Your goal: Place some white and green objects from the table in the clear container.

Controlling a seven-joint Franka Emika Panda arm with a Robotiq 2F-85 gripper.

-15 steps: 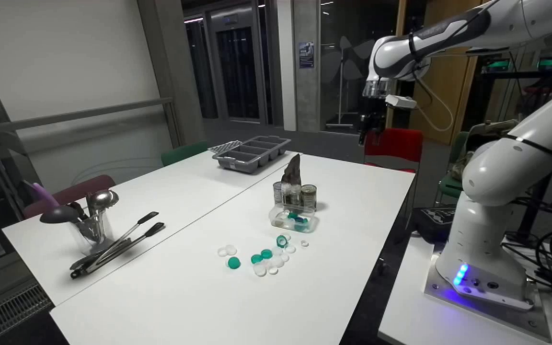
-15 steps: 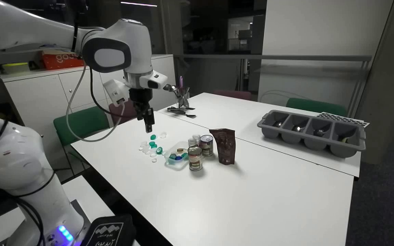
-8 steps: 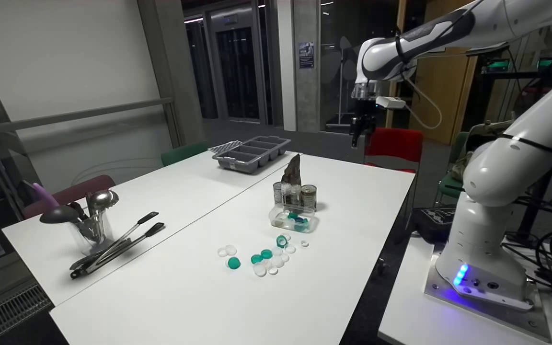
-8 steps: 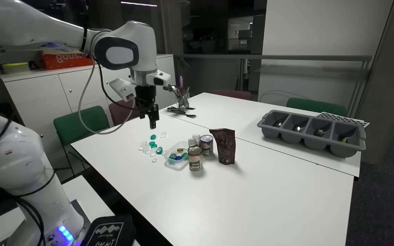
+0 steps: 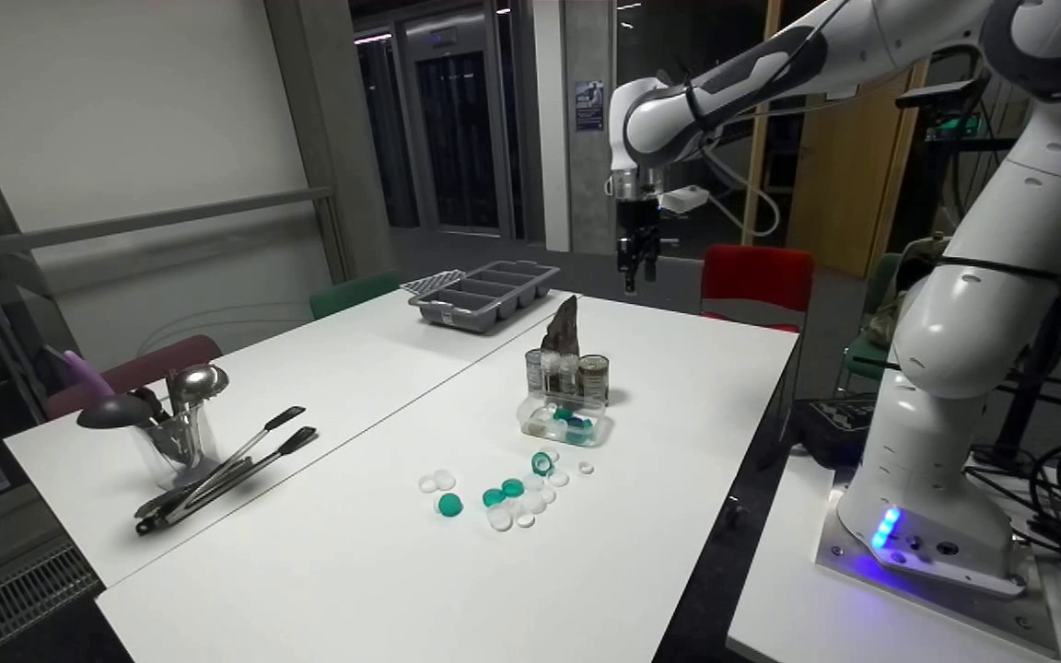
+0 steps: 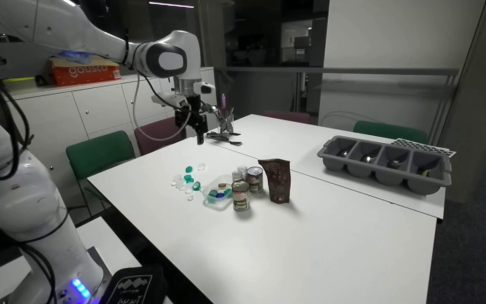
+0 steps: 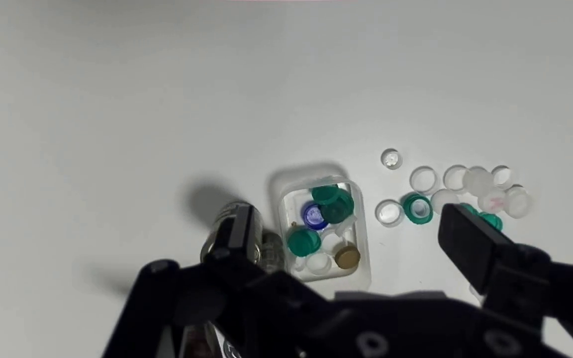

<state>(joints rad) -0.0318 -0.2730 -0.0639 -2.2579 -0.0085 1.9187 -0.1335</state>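
gripper [image 5: 640, 281] with jaws spread wide, hanging higher than the clear plastic container [image 7: 362, 233]; white and green bottle caps [image 7: 444, 200] lie loose beside the container, others inside it; labelled tin cans [image 6: 241, 196] stand by its opposite side.

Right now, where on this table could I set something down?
Free: between the brown bag and the gray tray, and between the tray and the tongs. Crowded: around the clear box, with cans and loose caps beside it.
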